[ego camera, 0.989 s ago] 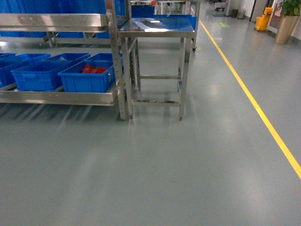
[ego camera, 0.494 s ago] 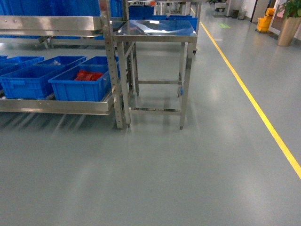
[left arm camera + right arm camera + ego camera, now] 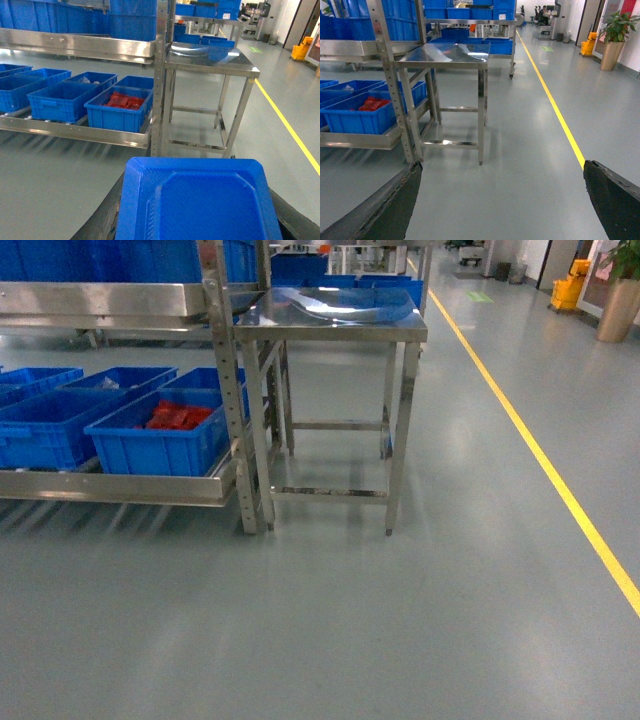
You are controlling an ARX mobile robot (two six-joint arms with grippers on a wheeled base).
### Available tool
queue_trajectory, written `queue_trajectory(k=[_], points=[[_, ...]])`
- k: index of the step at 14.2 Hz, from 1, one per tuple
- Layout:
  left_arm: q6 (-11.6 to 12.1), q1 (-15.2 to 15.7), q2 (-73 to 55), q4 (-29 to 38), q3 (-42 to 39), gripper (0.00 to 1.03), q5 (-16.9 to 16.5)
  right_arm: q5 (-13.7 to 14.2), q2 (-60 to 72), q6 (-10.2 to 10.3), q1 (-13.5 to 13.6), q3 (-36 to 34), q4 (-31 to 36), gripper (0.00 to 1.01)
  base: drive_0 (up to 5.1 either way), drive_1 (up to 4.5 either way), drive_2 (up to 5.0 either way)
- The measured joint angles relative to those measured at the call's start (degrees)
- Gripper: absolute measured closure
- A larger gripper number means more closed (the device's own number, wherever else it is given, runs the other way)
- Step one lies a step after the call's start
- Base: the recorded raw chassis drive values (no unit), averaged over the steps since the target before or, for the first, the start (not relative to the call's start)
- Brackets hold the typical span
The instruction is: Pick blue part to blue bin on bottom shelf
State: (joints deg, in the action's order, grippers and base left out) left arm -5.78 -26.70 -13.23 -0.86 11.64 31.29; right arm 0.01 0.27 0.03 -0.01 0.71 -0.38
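The blue part (image 3: 200,200), a flat squarish block with a recessed face, fills the bottom of the left wrist view. My left gripper (image 3: 197,212) is shut on it, with dark fingers (image 3: 105,215) showing at both sides. The bottom shelf (image 3: 120,488) of the steel rack holds several blue totes. An empty-looking blue bin (image 3: 40,430) (image 3: 62,100) stands left of a tote with red bags (image 3: 165,435) (image 3: 122,107). My right gripper (image 3: 501,195) is open over bare floor. Neither gripper shows in the head view.
A steel table (image 3: 330,315) (image 3: 447,55) stands right of the rack post (image 3: 225,390). More blue totes (image 3: 132,20) sit on the upper shelf. A yellow floor line (image 3: 540,450) runs along the right. A potted plant (image 3: 612,40) is far right.
The rack and table have drawn nearer and lower in the head view, and the rack has slid leftward.
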Motion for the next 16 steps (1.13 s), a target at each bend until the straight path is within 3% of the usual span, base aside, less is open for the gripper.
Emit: queue_trajectory(k=[16], points=[[0.0, 0.0, 0.07, 0.04, 0.0, 0.59, -0.11, 0.0, 0.0, 0.0, 0.0, 0.0, 0.0, 0.03, 0.0, 4.1, -4.1]])
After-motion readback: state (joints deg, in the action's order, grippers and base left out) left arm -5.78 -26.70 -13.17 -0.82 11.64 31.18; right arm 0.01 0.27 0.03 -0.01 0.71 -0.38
